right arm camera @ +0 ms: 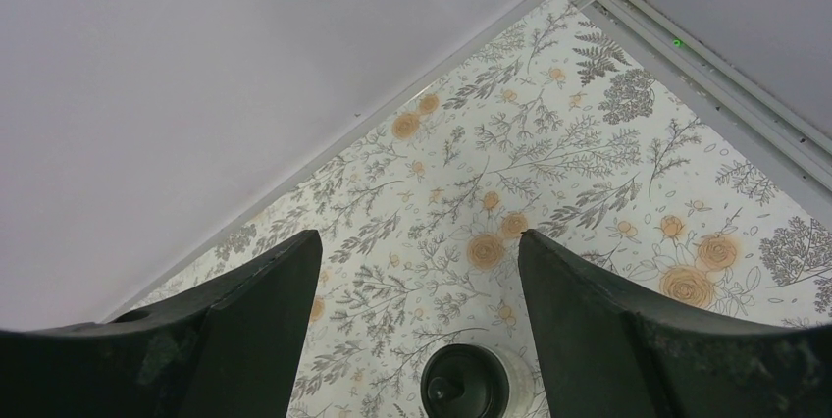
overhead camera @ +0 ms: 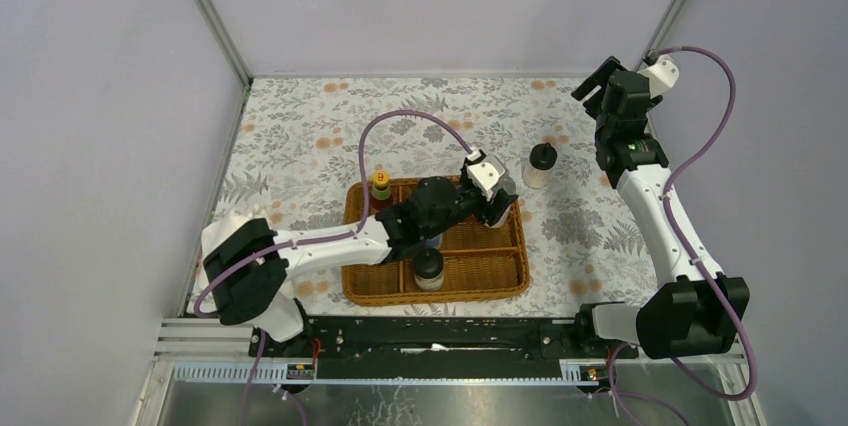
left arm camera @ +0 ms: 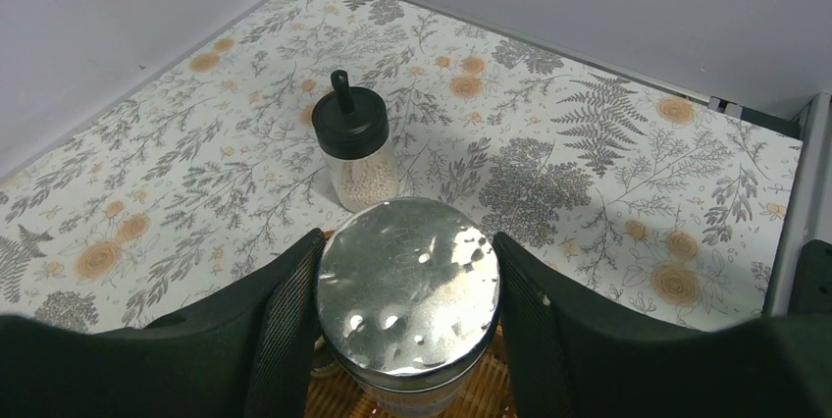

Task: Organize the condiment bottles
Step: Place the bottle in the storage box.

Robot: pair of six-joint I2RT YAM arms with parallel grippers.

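Note:
My left gripper (overhead camera: 497, 208) reaches over the back right part of the wicker tray (overhead camera: 440, 294). In the left wrist view its jaws (left arm camera: 407, 286) are shut on a silver-lidded shaker (left arm camera: 407, 271), held upright over the wicker (left arm camera: 491, 400). A yellow-capped bottle (overhead camera: 381, 186) stands in the tray's back left. A cream jar with a black lid (overhead camera: 428, 268) stands in the tray's front. Another cream jar with a black knobbed lid (overhead camera: 540, 164) (left arm camera: 355, 148) stands on the table right of the tray. My right gripper (overhead camera: 592, 81) is open and raised high, with that jar (right arm camera: 471, 386) below it.
The floral tablecloth (overhead camera: 300, 136) covers the table. Grey walls and metal frame posts (overhead camera: 210, 11) close in the back and both sides. The left arm's purple cable (overhead camera: 400, 118) loops above the tray. Other bottles are hidden or out of view.

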